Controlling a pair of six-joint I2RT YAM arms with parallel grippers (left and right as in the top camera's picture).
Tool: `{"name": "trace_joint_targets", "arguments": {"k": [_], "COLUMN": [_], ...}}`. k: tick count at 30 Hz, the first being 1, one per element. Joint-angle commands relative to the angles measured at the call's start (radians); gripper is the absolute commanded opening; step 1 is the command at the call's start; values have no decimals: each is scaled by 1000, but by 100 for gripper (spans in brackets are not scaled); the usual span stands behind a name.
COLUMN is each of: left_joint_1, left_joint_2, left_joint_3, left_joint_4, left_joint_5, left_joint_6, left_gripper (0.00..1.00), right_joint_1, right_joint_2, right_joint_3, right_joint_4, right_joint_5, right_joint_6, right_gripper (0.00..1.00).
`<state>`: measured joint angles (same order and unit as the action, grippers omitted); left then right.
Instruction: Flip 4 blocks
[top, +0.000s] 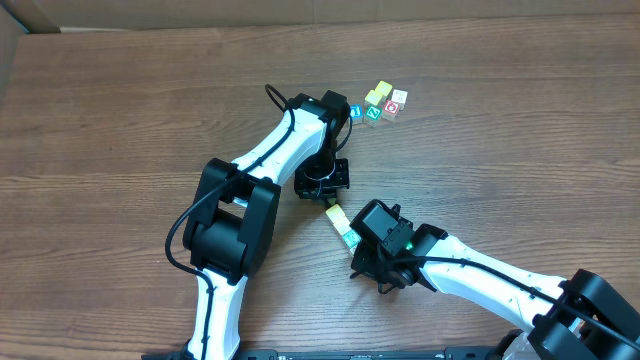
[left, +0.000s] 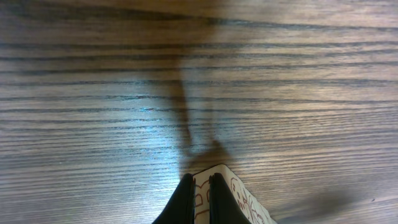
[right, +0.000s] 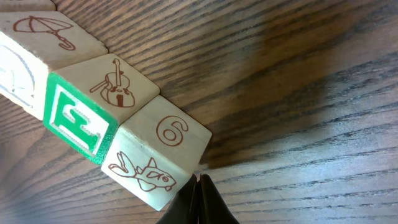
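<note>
1. Right gripper (right: 199, 182): jaws fully closed, nothing held. The joined tips sit at the lower corner of the cube marked 6 (right: 163, 155). Whether they touch it or stand just beside it cannot be told.
2. Left gripper (left: 200, 177): jaws closed to a slit, nothing clamped. The tips sit over one edge of a cream cube (left: 241, 194) with red line print.
3. Task item: the row of blocks (top: 341, 225) lies on the table (top: 120, 100) between the two grippers. The right wrist view shows three cubes face to face: the 6, then the violin cube (right: 93, 106) with a green side, then the umbrella cube (right: 46, 34).
4. Spare cubes (top: 378, 102) lie well apart, beyond the left arm.
5. Hazard: both contacts look off-centre. Pressure at a corner would probably turn an end cube sideways instead of rolling it.
6. Hazard: squeezing a loose row from its ends may buckle it, and the middle cubes would pop out and scatter.
7. Hazard: narrow closed tips may slip off smooth wood.
</note>
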<state>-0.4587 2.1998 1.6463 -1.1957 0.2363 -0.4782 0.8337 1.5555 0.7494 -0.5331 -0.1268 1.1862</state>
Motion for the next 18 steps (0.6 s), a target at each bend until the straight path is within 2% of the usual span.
{"name": "trace_joint_targets", "arguments": {"k": [1,18], "left_joint_1": [-8,-8], "left_joint_2": [6,6], "left_joint_3": [17,17], "left_joint_4": [0,33], "left_joint_5": [27,27], "left_joint_6": [19,30], "left_gripper": [4,4], "right_joint_1": [5,19], "right_joint_2": [5,5], "right_joint_3": [-5,-5], "right_joint_4": [13,24], "right_joint_5": [5,-2], "right_joint_6": [23,72], "right_gripper": [4,4]}}
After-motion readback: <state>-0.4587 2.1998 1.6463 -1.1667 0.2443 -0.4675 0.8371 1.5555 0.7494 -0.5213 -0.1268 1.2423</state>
